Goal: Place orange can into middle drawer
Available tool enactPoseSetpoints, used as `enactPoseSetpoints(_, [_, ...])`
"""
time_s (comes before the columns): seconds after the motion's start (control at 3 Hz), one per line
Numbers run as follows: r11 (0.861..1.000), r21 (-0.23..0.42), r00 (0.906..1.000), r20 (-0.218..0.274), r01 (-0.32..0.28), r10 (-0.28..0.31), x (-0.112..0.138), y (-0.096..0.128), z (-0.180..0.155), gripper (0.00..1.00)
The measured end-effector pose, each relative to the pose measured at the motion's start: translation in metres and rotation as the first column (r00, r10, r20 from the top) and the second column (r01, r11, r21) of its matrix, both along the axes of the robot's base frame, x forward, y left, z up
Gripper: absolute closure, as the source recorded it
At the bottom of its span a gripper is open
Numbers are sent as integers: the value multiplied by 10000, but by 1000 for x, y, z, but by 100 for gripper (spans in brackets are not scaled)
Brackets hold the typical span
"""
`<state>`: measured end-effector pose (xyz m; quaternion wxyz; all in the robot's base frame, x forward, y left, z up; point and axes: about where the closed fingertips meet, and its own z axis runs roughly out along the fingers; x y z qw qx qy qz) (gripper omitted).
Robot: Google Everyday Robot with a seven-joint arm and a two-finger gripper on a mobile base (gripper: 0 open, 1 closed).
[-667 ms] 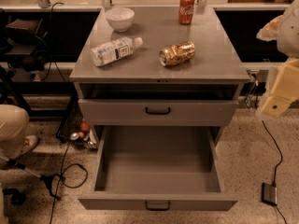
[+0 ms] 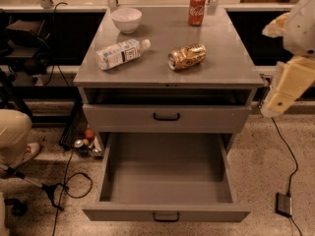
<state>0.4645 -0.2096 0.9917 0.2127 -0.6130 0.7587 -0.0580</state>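
The orange can [image 2: 187, 56] lies on its side on the grey cabinet top [image 2: 221, 68], right of centre, dented and shiny. The middle drawer [image 2: 166, 213] is pulled wide out below, and its tray is empty. The drawer above it [image 2: 166, 116] is nearly shut. My gripper [image 2: 275, 100] hangs at the right edge of the view, beside the cabinet's right front corner. It sits higher than the can, well to its right, and touches nothing.
A red cola can [image 2: 197, 9] stands at the back of the top. A white bowl [image 2: 126, 19] sits back left. A clear plastic bottle [image 2: 120, 53] lies left of the orange can. Cables and a person's leg [image 2: 12, 132] are on the floor at left.
My arm has edged slightly left toward the cabinet. The cans, bottle, bowl and drawers have not moved.
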Motion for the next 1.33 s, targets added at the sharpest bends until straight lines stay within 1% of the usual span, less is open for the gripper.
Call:
enactPoseSetpoints(0.33, [9976, 331, 9959, 680, -615, 591, 55, 4, -9, 0])
enactPoseSetpoints(0.67, [9900, 755, 9883, 1042, -1193, 1112, 119, 9, -27, 0])
enactPoseSetpoints(1.0, [9771, 1260, 9807, 1167, -1712, 1568, 171, 22, -47, 0])
enactPoseSetpoints(1.33, [9649, 1567, 9741, 1155, -2109, 1942, 208, 39, -66, 0])
